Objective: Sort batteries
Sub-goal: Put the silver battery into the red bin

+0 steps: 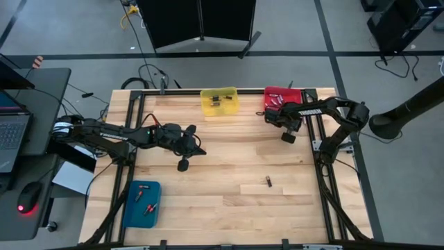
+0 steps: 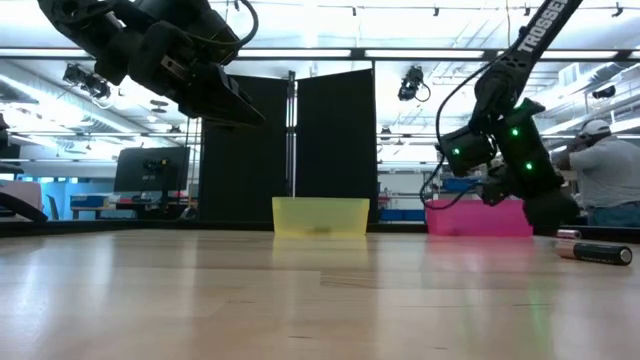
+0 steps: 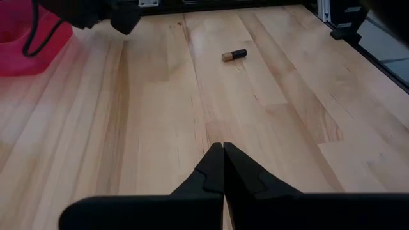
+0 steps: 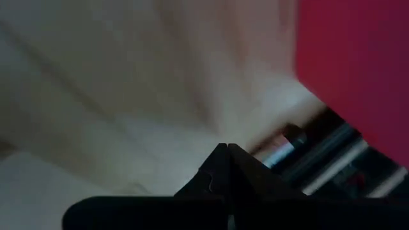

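Observation:
One battery (image 1: 269,182) lies on its side on the bare wood toward the table's right; it also shows in the left wrist view (image 3: 234,55) and the low view (image 2: 600,253). More batteries lie in the yellow bin (image 1: 219,101), the red bin (image 1: 281,97) and the blue bin (image 1: 142,203). My left gripper (image 1: 202,151) hovers shut above mid-table, left of the loose battery (image 3: 222,148). My right gripper (image 1: 266,114) is shut with nothing between its fingers, tilted down just in front of the red bin.
The yellow and red bins stand at the far edge, the blue bin at the near left corner. A dark metal frame (image 1: 325,173) runs along the table's edges. A person (image 2: 610,170) stands in the room beyond the table on the right.

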